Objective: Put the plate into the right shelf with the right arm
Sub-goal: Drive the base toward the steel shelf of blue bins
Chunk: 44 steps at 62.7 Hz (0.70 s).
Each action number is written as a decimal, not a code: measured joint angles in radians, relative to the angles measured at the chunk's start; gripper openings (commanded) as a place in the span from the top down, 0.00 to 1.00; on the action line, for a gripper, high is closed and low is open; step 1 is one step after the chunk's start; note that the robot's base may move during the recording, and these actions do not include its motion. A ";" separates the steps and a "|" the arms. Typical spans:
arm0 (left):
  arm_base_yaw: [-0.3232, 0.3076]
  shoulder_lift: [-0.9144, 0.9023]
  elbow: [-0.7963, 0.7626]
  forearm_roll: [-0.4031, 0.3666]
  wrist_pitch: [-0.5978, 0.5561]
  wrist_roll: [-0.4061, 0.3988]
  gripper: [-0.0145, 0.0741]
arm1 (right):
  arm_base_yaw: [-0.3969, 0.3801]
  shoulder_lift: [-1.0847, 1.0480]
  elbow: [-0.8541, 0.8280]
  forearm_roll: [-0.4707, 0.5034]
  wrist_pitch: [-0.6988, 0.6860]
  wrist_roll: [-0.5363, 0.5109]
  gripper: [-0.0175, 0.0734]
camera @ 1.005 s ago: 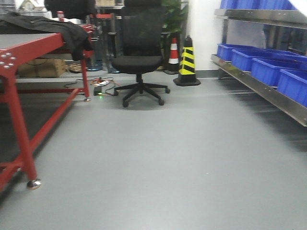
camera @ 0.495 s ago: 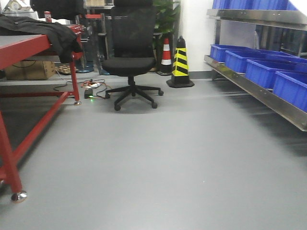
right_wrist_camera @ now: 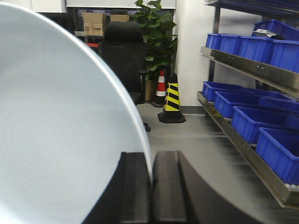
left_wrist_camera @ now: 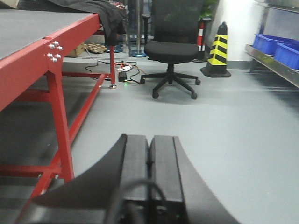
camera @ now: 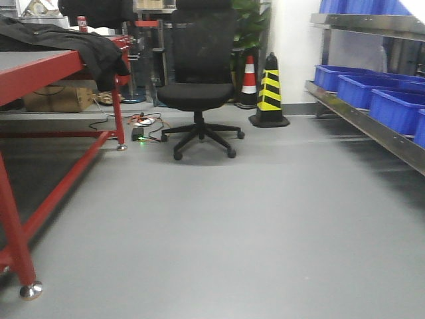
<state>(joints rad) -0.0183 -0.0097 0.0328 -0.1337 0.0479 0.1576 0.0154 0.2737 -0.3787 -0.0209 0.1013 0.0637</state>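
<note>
The plate (right_wrist_camera: 56, 130) is plain white; it fills the left of the right wrist view, its curved edge sweeping down to where the right gripper (right_wrist_camera: 152, 163) pinches the rim between two dark fingers; the right shelf (right_wrist_camera: 247, 63) stands to the right (brushed steel, a broad horizontal beam on each level), well apart from the plate; blue bins (right_wrist_camera: 245, 121) sit in rows along its tiers.

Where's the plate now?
Right wrist view, left side: the plate is pinched at its edge in the right gripper, with the right shelf off to its right.
</note>
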 measured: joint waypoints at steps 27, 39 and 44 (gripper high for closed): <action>0.000 0.000 0.000 0.000 0.000 0.000 0.98 | 0.000 0.000 0.000 0.000 0.000 0.000 0.75; 0.000 0.000 0.000 0.000 0.000 0.000 0.98 | 0.000 0.000 0.000 0.000 0.000 0.000 0.75; 0.000 0.000 0.000 0.000 0.000 0.000 0.98 | 0.000 0.000 0.000 0.000 0.000 0.000 0.75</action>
<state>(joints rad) -0.0183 -0.0097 0.0328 -0.1337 0.0479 0.1576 0.0154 0.2737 -0.3787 -0.0209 0.1013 0.0637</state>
